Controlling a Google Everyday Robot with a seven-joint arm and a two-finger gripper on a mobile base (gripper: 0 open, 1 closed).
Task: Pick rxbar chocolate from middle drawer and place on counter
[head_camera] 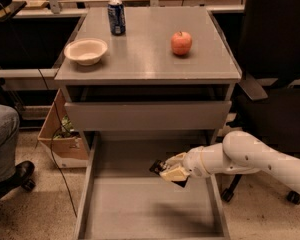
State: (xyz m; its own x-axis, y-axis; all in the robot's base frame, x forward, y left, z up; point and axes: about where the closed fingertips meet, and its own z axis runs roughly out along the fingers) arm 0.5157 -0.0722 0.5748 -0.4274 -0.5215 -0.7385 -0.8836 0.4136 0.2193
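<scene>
The middle drawer (pixel 140 209) is pulled out below the cabinet, its grey floor bare. My gripper (pixel 171 170) comes in from the right on a white arm and hangs above the drawer's back right part. It is shut on the rxbar chocolate (pixel 159 166), whose dark wrapper sticks out to the left of the pale fingers (pixel 174 174) and is held clear of the drawer floor. The counter (pixel 145 54) is the flat grey cabinet top higher up in the view, well above the gripper.
On the counter stand a blue can (pixel 116 17), a white bowl (pixel 85 51) and a red apple (pixel 181 42). A closed drawer front (pixel 147 115) sits above the open drawer. A cardboard box (pixel 60 134) and a person's leg (pixel 2 144) are at left, a dark chair (pixel 280 74) at right.
</scene>
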